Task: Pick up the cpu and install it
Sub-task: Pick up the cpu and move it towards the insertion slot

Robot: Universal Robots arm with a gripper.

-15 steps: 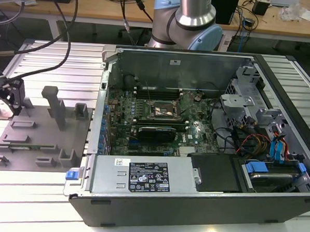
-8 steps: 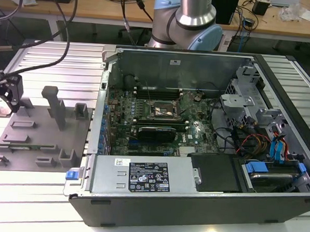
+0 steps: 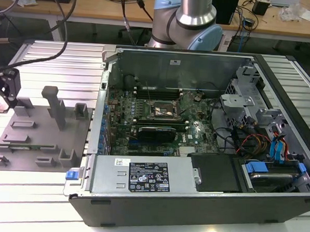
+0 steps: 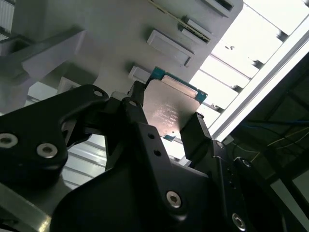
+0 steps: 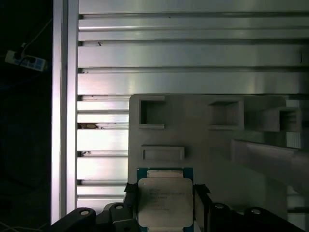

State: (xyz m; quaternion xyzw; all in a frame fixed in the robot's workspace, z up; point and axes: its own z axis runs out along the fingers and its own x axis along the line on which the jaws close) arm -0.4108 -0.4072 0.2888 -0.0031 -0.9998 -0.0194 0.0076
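The cpu [image 5: 165,200] is a small square chip with a pale metal top and a green edge. In both wrist views it sits between the two black fingers of my gripper [image 5: 165,193], which press on its two opposite sides. The second wrist view shows the cpu [image 4: 171,108] held in the gripper [image 4: 166,113] over the grey plastic plate [image 4: 120,29]. In the exterior view the gripper [image 3: 3,90] hangs at the exterior view's left, over the far left part of the grey plate [image 3: 39,141]. The open computer case [image 3: 191,211] lies to the right, with its motherboard socket [image 3: 163,110] exposed.
Upright blocks [image 3: 54,105] rise from the grey plate close to the gripper. A black expansion card [image 3: 156,132] sits in the motherboard below the socket. Cables and drive bays [image 3: 258,132] fill the case's right side. The arm's base [image 3: 191,19] stands behind the case, all on a ribbed aluminium table [image 3: 36,203].
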